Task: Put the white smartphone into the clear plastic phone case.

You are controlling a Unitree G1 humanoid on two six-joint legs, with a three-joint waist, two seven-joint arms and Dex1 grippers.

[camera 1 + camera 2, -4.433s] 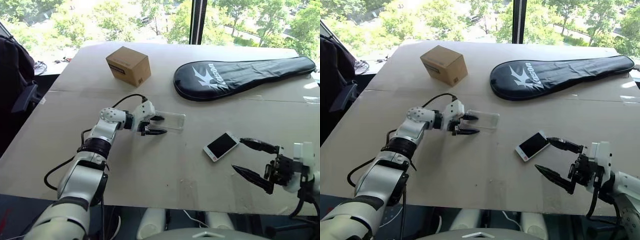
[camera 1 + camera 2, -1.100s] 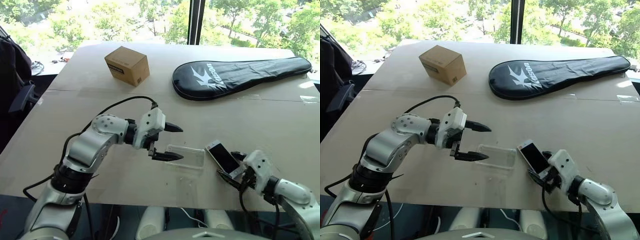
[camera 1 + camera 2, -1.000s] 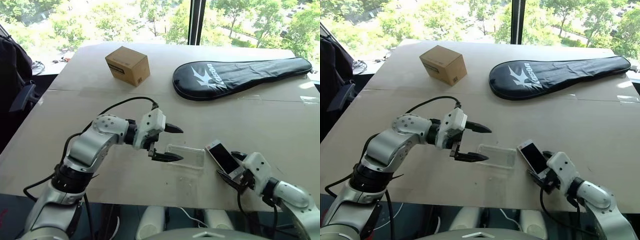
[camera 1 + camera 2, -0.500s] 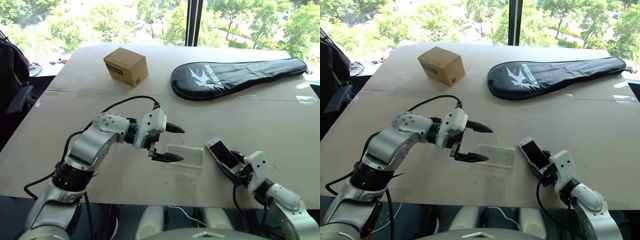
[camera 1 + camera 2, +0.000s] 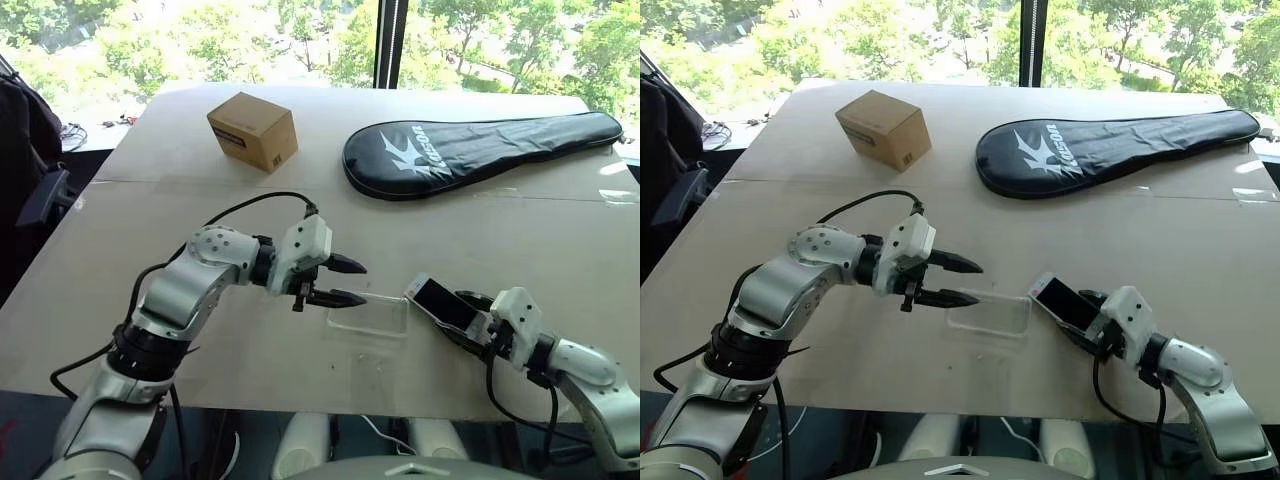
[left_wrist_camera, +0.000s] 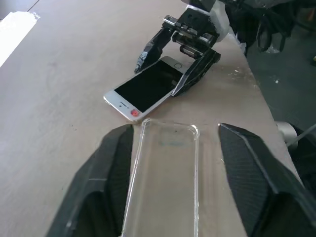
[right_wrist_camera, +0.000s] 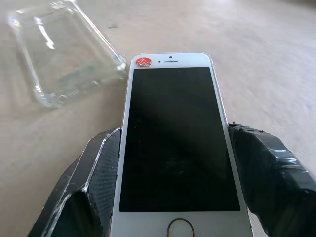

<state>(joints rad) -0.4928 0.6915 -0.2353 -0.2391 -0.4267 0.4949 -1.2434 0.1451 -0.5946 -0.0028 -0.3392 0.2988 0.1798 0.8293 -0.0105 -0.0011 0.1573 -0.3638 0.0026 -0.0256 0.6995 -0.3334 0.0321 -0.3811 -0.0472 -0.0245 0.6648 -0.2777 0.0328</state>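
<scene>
White smartphone (image 7: 177, 143): dark screen, white bezel, round home button, red dot.
Right gripper (image 5: 478, 320) is clasping its edges; left gripper (image 5: 345, 282) is straddling clear plastic phone case (image 5: 368, 314), contact unclear.

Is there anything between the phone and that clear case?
No. The left wrist view shows only a sliver of bare table between the white smartphone and the clear plastic phone case.

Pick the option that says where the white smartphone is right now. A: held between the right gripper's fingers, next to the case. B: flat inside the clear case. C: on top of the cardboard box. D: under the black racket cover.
A: the white smartphone sits between the right gripper's fingers, its top end beside the empty clear plastic phone case.
</scene>
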